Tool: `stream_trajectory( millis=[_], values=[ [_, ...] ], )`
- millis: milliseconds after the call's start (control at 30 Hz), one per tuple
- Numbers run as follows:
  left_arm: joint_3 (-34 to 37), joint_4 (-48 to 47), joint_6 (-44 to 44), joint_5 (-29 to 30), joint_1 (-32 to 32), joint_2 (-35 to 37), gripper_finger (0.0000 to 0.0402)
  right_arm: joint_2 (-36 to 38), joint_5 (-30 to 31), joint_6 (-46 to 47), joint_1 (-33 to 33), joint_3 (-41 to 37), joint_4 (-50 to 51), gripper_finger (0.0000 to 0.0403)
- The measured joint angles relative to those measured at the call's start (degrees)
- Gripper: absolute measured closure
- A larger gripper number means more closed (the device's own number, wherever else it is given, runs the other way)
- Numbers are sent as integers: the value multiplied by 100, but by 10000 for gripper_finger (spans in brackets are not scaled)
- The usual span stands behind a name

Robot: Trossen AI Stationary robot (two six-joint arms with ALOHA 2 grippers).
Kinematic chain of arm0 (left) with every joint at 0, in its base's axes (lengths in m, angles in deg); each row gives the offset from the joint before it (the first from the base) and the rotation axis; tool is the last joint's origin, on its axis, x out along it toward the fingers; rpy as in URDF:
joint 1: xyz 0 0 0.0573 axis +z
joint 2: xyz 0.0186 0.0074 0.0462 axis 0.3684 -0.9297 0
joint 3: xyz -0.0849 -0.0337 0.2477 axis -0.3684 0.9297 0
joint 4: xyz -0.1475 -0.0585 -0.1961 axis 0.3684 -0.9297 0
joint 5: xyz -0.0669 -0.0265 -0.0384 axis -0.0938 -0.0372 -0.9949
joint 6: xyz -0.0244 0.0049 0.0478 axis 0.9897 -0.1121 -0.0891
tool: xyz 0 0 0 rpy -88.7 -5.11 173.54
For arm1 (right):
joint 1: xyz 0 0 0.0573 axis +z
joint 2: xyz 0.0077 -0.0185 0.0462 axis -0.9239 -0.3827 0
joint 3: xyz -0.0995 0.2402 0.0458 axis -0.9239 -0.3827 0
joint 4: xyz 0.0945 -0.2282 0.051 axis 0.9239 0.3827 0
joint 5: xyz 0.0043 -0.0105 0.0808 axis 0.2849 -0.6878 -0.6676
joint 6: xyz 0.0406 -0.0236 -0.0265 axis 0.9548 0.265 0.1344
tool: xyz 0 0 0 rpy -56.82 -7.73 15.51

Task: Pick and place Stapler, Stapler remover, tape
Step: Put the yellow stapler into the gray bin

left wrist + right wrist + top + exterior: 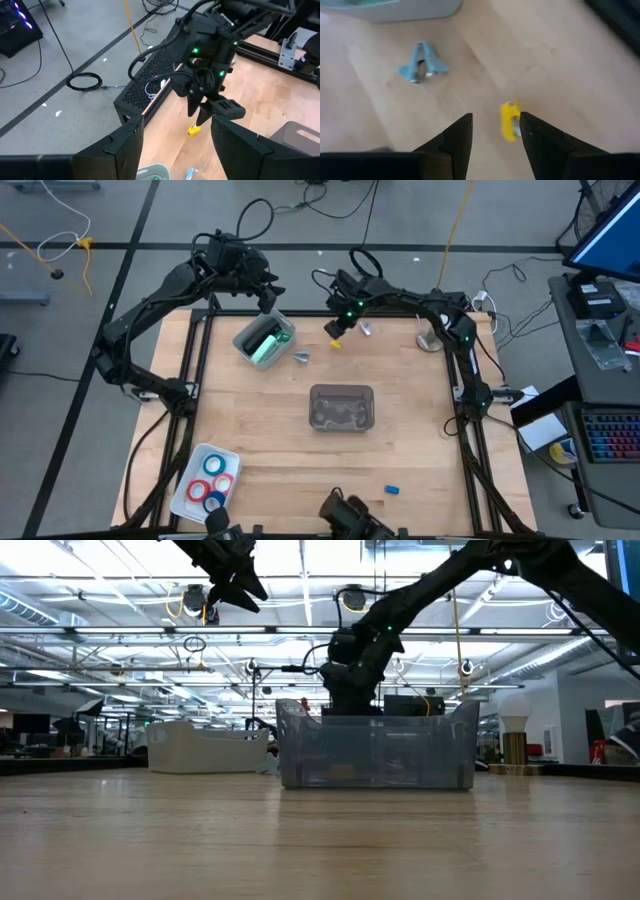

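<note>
Wooden tabletop (300, 440) fills my overhead feed, framed by black rails, with cabled floor beyond its far edge.

1. Stapler (266, 343): I see the mint-green bar lying inside a pale oval bin (243, 338) at the far left-centre of the table.
2. Stapler remover (301, 357): one silvery claw piece rests on the bare wood just beside that bin, on its right. A second silvery piece (366, 329) lies near the far edge, just right of the right gripper.
3. Tape (212, 480): red and blue rings sit together in a white tray (190, 490) at the near left corner, well apart from everything else.
4. Right gripper (336, 327): it is lowered over the far-centre wood. On my right wrist feed its fingers (457, 137) are spread, and a small yellow object (509, 121) lies on the table between them, close against one finger; I cannot tell whether it is touched. The first silvery claw (422, 62) shows farther off on the same feed.
5. Left gripper (268, 297): it hangs above the far side of the oval bin, clear of the table, fingers (122, 145) spread with nothing between them.
6. Clear rectangular container (341, 407): it stands at table centre.
7. Small blue item (393, 489): it lies alone near the front edge, right of centre.
</note>
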Motion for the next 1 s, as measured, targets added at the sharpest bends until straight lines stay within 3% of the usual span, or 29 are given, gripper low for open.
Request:
stream_trajectory(
  millis=[267,667,1000],
  values=[
    [1,4,-33,4,4,0,169,-239,169,-562,54,-1,34,240],
    [0,9,99,4,4,0,169,-612,152,-561,88,0,78,196],
    [0,26,113,6,0,0,169,-762,373,-621,186,20,267,210]
  ],
)
